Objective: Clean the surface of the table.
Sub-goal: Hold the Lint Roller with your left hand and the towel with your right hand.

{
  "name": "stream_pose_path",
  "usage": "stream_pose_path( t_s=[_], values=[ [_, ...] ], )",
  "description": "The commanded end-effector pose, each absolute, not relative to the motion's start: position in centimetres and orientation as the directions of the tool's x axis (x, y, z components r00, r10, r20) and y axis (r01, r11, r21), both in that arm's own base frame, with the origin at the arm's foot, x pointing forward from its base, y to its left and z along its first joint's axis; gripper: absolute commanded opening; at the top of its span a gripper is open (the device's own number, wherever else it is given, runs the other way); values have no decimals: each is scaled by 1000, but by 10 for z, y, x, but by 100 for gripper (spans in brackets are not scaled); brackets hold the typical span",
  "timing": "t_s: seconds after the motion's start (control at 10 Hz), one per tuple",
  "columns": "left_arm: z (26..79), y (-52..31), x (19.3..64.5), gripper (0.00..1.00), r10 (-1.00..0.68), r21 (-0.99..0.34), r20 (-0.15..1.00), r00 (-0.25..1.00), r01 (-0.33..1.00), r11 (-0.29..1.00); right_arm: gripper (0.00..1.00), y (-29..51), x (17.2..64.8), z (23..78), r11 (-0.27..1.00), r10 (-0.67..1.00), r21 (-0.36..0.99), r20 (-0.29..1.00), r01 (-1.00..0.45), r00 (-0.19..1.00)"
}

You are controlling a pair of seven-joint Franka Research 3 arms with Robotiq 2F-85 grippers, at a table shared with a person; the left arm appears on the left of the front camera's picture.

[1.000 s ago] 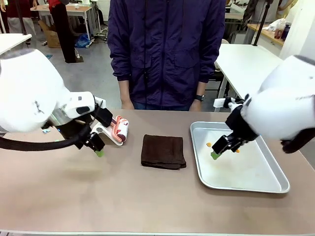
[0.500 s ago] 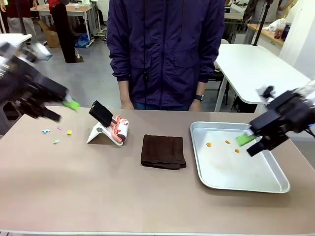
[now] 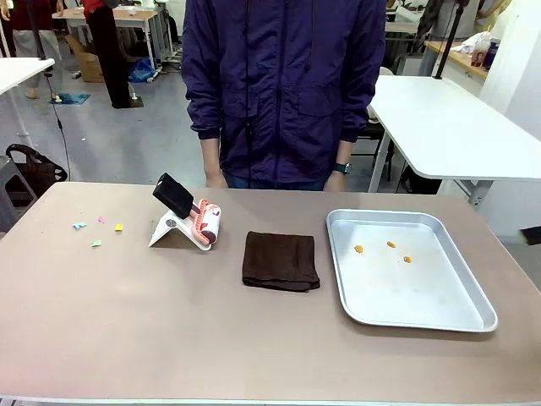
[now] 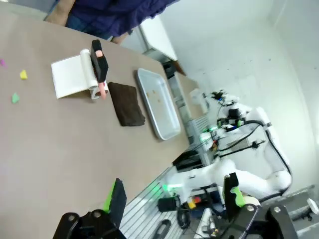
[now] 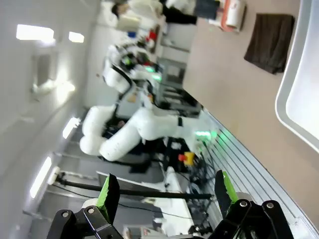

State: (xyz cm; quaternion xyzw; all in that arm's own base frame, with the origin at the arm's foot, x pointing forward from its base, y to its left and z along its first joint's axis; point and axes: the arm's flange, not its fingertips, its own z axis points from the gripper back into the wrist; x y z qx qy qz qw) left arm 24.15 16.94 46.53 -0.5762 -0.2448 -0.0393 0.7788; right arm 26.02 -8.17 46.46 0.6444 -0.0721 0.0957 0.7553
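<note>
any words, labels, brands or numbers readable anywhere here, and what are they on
No text here can be read.
The pink and red marks on the lint roller are too blurred to read as words.
No print shows on the metal tray, the brown cloth or the table.
The paper scraps are too small to tell.

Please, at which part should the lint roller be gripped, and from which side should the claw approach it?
Grip the black handle of the lint roller, probably coming from above. The handle rises tilted off the white stand, clear of the table and with free space around it, whereas the roller head lies low against the stand.
</note>
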Motion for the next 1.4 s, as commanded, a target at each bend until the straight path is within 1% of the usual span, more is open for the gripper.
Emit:
stream_pose_path(
  t_s=[0.0,0.3,0.4,0.5,0.6,0.7,1.2,1.3],
  values=[
    [392,152,215,100,243,-900,416,876,359,246,100,-122,270,451,53,-41,970,238,-236,970],
    [367,148,221,100,318,-917,399,860,365,162,100,-167,273,432,2,-135,979,201,-203,970],
    [369,129,228,100,323,-917,398,858,368,154,100,-177,280,422,-12,-165,985,166,-170,972],
    [371,120,232,100,337,-914,406,849,372,165,100,-183,286,415,6,-225,993,117,-119,967],
    [375,112,234,100,330,-901,431,840,384,201,100,-183,289,412,66,-282,992,126,-111,951],
    [370,186,255,100,322,-926,377,869,346,150,100,-177,273,416,9,-176,991,134,-134,975],
    [370,186,258,100,335,-931,365,869,330,157,100,-178,279,414,10,-185,993,120,-120,975],
    [384,172,264,100,327,-920,374,868,303,249,100,-153,285,424,116,-188,988,118,-97,975]
  ],
)
